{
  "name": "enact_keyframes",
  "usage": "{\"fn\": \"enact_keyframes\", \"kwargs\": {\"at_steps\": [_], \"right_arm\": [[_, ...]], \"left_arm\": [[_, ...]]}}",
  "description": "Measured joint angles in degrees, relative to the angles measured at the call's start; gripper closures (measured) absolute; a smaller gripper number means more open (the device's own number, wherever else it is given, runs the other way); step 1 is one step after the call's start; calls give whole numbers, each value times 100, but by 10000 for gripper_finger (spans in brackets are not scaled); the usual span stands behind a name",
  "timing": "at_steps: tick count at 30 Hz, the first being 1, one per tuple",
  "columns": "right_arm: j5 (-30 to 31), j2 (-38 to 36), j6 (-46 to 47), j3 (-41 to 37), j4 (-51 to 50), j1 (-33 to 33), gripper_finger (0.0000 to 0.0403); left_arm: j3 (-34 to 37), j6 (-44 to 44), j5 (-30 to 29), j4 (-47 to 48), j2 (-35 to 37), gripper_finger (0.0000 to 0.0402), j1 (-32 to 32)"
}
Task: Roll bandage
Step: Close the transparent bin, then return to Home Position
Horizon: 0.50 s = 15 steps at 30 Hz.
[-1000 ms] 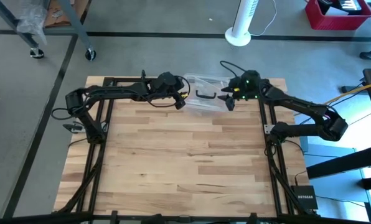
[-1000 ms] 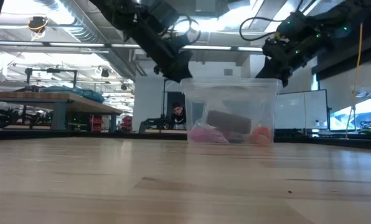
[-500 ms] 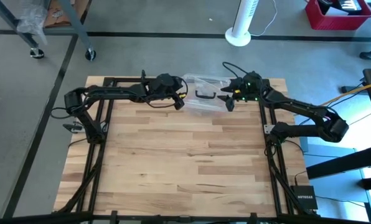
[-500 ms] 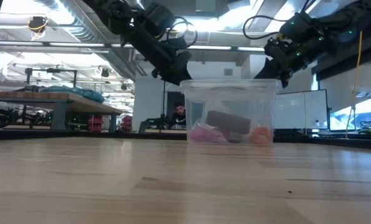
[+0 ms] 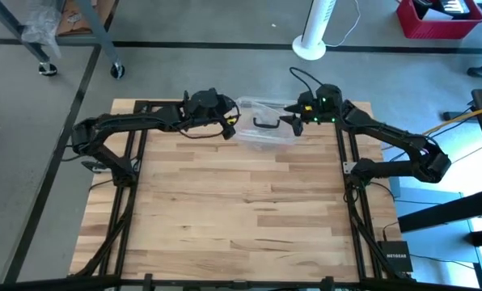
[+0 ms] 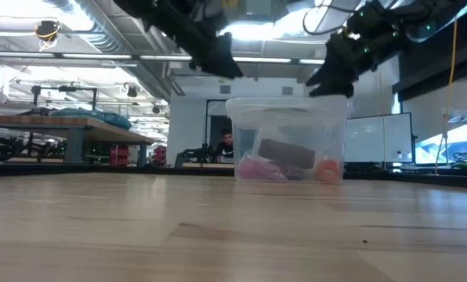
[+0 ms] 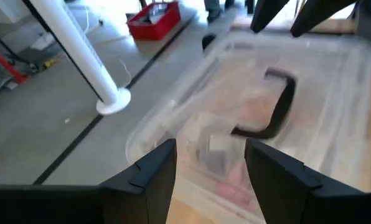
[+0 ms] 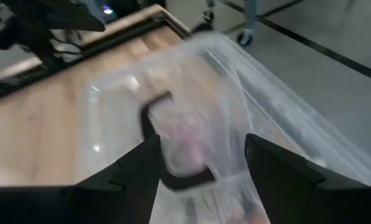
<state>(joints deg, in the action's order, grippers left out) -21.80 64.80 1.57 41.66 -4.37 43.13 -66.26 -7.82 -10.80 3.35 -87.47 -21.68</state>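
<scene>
Hovering at twelve o'clock on the table (image 5: 225, 210), both arms flank the clear plastic box (image 5: 265, 133), which sits against the far edge. Your left gripper (image 5: 231, 123) hangs at the box's nine o'clock side, fingers partly open and holding nothing; your right gripper (image 5: 293, 123) mirrors it at three o'clock, jaws also partly open and empty. Both sit above the rim in the low view, clear of the lid. The black handle (image 5: 265, 124) lies on top between them.

Where's the bandage? No brown strip shows on the wood. Something dark lies inside the box (image 6: 288, 151) beside pink and orange items, but you cannot tell whether that is it.

Watch the risks: the lid looks closed, so descending blind could shove the light box off the far edge. Both grippers converging could clash over the handle. Pressing one side only may tip it.
</scene>
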Motion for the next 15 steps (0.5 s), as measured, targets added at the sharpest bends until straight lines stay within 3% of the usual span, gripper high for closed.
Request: {"fn": "enact_keyframes", "kwargs": {"at_steps": [5,8,11,15], "right_arm": [[-470,-148,-10,568,-535,-74,169],[-392,-458,-5,662,-878,-452,171],[130,-861,-3,487,-1210,-1051,190],[1109,-1465,304,-95,-1024,-2000,248]], "left_arm": [[-14,-18,21,201,441,220,233],[216,-33,49,157,743,220,513],[636,39,78,-120,1155,233,844],[1581,33,78,-722,1710,281,1338]]}}
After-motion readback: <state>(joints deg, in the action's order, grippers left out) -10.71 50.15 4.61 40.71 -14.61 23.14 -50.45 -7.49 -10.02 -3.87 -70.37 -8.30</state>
